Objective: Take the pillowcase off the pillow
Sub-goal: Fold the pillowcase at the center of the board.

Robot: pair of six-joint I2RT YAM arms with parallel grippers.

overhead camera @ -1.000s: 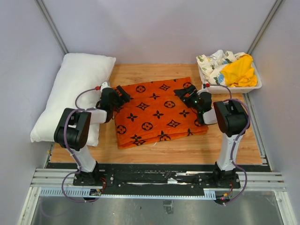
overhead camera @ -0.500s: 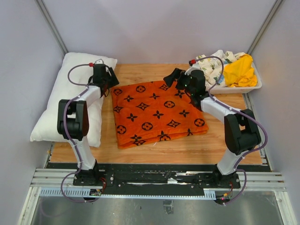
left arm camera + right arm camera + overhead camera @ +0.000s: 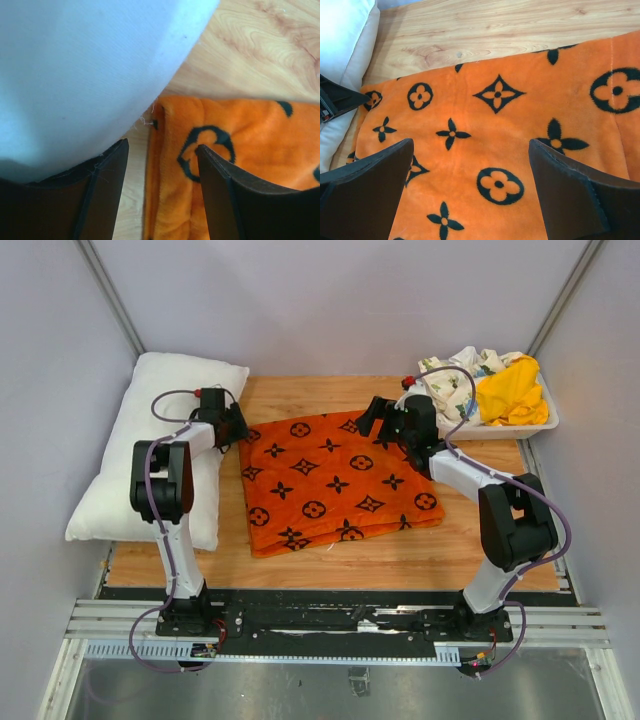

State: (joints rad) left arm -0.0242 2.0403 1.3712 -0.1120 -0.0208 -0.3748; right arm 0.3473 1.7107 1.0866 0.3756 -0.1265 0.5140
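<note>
Orange pillowcase (image 3: 250, 145) corner between jaws of left gripper (image 3: 162, 145), white pillow (image 3: 75, 75) alongside

Pillow (image 3: 150, 440) left of pillowcase (image 3: 335, 480), perhaps touching; tray (image 3: 520, 427) far right behind.

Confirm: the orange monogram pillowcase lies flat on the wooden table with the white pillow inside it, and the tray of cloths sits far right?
No. The pillow is outside the pillowcase, lying bare along the left edge of the table beside it; the top external view shows this. The pillowcase does lie flat, and the tray of cloths sits far right.
</note>
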